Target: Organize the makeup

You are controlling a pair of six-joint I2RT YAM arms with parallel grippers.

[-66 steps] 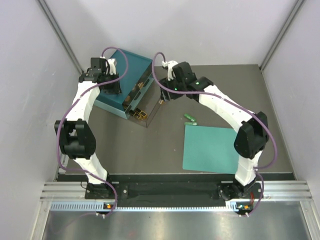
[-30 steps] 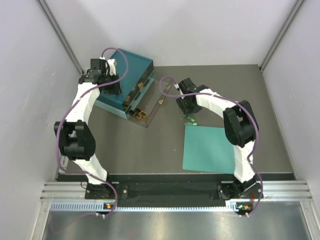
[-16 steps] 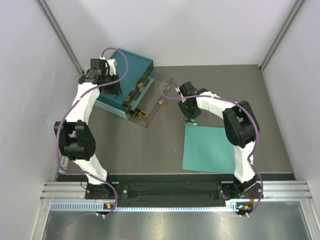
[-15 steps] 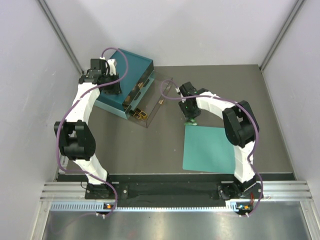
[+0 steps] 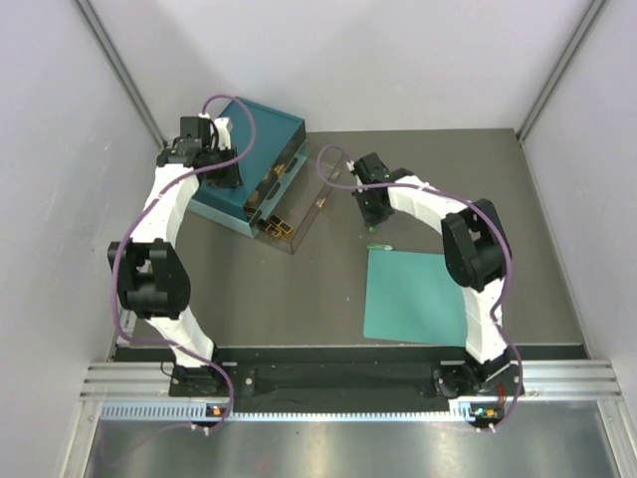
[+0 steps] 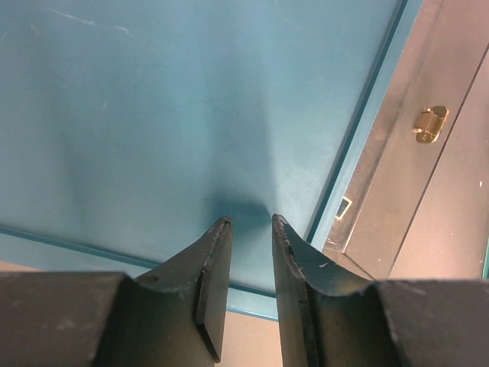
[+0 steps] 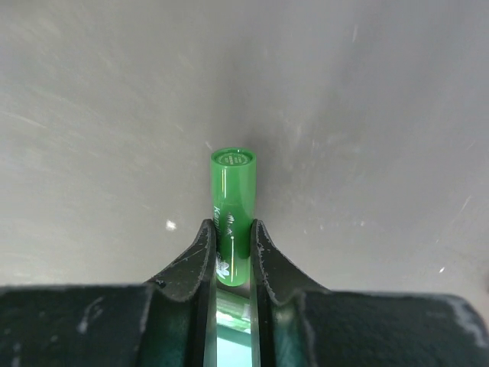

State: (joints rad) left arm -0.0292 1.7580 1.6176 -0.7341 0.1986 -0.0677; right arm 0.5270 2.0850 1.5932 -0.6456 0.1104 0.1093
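Your right jaws (image 7: 231,224) are clenched on the green tube (image 7: 232,200). One finger presses each side of it, and its capped end sticks out past the tips, over bare grey desk (image 7: 367,115). From the wrist view you cannot tell whether the tube is touching the desk or is just clear of it. From above, the right jaws (image 5: 373,216) sit toward the far side of the desk (image 5: 299,299), right of its middle. They are beyond the far edge of the teal mat (image 5: 418,294), and they hide all but one end of the tube in that view. A small green bit (image 5: 379,245) lies on the desk just off the mat's far edge. It is apart from the jaws and too small to identify.

Your left jaws (image 6: 248,220) are released, with a narrow gap between the fingers and nothing in it. They point down at the flat teal lid of the case (image 6: 168,115), close to its surface, and a gold hinge (image 6: 429,124) shows off to the right. From above, the left jaws (image 5: 223,175) are over the case (image 5: 264,127), which stands at the desk's far left corner. A clear tray (image 5: 302,211) juts out from the case's right side. It has brown-gold pieces (image 5: 279,225) at its near end, and you cannot make out what they are.
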